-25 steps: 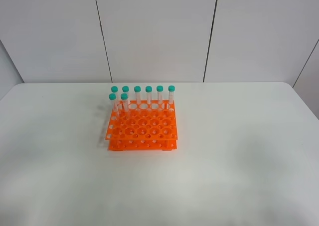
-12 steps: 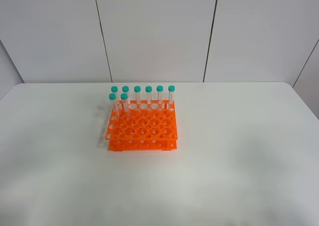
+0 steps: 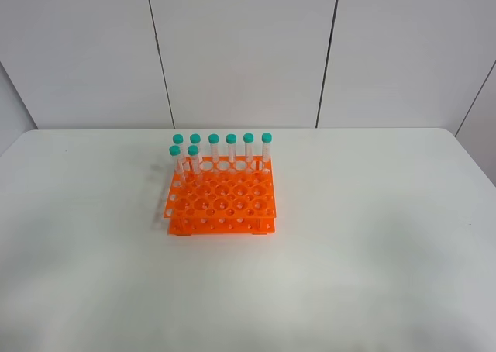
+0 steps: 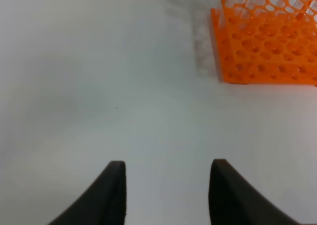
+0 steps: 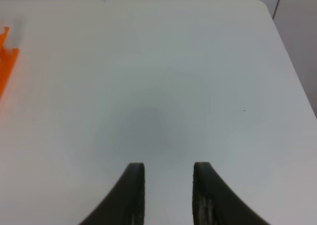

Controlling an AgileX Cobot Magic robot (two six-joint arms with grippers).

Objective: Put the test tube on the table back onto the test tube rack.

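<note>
White wall panels stand behind your surface (image 3: pixel 372 236), a plain white top with rounded far corners. Your test tube rack (image 3: pixel 221 205), bright orange with a grid of round holes, sits a little left of the middle, nearer the far edge than the near one. Eight tubes stand upright in it, all with teal-green caps: six in the row along the rack's far edge, two more in the next row at its left end. One of that pair is the test tube (image 3: pixel 193 160); you cannot tell it from its neighbours by looks. No tube lies on the surface itself.

Your left claw (image 4: pixel 168 173) hangs over bare surface with its dark fingers spread wide, nothing between them; the rack shows beyond it. Your right claw (image 5: pixel 168 178) also hangs over bare surface, fingers parted by a narrower gap and empty, with only a sliver of orange rack in its view.
</note>
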